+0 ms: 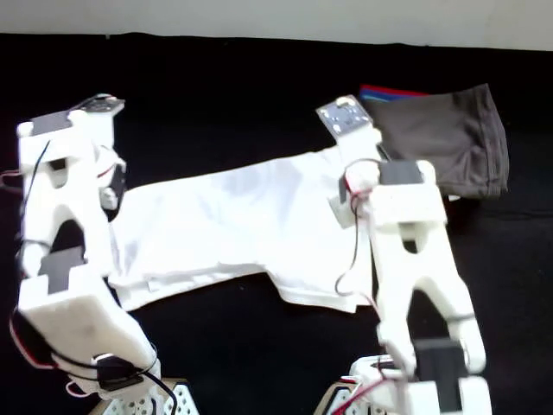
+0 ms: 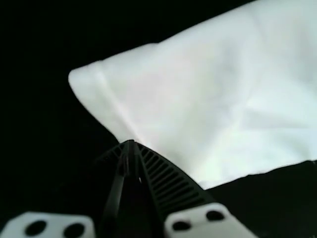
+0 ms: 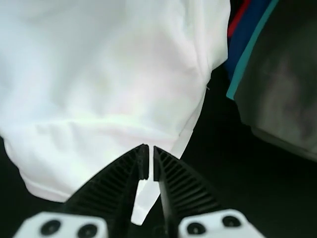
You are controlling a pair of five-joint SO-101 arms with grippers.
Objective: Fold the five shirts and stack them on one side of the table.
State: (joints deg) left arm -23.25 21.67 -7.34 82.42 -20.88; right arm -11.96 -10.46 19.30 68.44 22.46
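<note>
White shirt (image 1: 233, 225) lies across the middle of the black table (image 1: 216, 346), already folded in half lengthwise. Left gripper (image 2: 130, 145) sits at its left edge with the jaws pressed together right on the hem, and I can't tell if any cloth is actually caught. Right gripper (image 3: 148, 154) is over the right edge, jaws all but closed with just a sliver between them, same doubt about a pinch. Further right is the folded pile (image 1: 449, 143), with a dark grey shirt on top. My guess is thin, light, floppy cotton that sags and wrinkles, so grab hems or corners at both ends and keep it taut.
</note>
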